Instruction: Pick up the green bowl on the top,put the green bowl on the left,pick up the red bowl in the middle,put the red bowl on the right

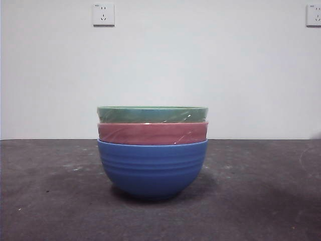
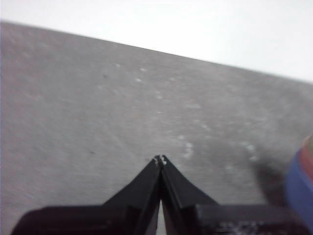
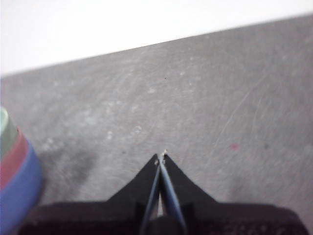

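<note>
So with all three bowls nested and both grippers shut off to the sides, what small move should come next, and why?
Probably open the left gripper and bring it toward the rim of the green bowl. That bowl sits on top of the stack, above the red bowl, so it must come off first. Neither the left nor the right gripper touches any bowl.

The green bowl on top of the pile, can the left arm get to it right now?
Probably yes. The green bowl sits on top of the red bowl with nothing over it. The left gripper is off to the side, shut and holding nothing, so it would have to open first.
</note>
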Controlling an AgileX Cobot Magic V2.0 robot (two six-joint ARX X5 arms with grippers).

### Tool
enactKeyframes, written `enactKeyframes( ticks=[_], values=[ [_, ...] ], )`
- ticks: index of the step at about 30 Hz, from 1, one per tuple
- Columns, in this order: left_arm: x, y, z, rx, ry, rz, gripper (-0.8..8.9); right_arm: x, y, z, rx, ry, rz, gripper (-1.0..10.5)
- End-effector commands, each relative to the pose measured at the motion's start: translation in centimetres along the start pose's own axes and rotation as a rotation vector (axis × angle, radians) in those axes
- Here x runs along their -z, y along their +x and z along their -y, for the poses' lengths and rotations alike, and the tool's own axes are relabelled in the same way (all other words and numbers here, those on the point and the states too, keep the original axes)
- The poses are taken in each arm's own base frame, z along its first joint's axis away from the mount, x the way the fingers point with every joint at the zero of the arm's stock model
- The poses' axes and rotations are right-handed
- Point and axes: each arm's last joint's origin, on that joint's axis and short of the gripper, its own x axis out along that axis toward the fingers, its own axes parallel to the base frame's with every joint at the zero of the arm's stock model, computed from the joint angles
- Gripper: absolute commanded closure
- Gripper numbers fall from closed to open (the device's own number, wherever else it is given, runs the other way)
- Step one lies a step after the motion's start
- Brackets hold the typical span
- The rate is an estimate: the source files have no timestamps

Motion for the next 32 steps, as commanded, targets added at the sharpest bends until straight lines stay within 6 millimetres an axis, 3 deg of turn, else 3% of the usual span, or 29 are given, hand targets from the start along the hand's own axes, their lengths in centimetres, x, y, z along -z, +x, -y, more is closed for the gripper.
enactKeyframes(
  ticks=[1, 8, 13, 23, 32],
  values=[
    [0.5, 0.1, -0.1, 0.026, -0.137, -0.02, 8.17, 0.4, 0.1, 0.1, 0.003, 0.142, -0.012, 9.6],
    [0.2, 0.0, 0.4, 0.134, -0.158, -0.051, 8.2, 0.0, 0.0, 0.0, 0.001, 0.142, -0.005, 9.6],
    [-1.3, -0.8, 0.9, 0.134, -0.201, -0.085, 8.21, -1.4, -0.7, -0.4, 0.011, 0.189, -0.02, 9.6],
    [-7.5, -2.1, 2.8, 0.136, -0.2, -0.103, 8.21, -7.2, -1.6, -1.9, 0.022, 0.213, -0.052, 9.6],
    [-12.8, -0.4, 4.3, 0.294, -0.096, -0.202, 8.21, -12.7, -0.4, -3.4, -0.036, 0.073, -0.159, 9.6]
  ],
)
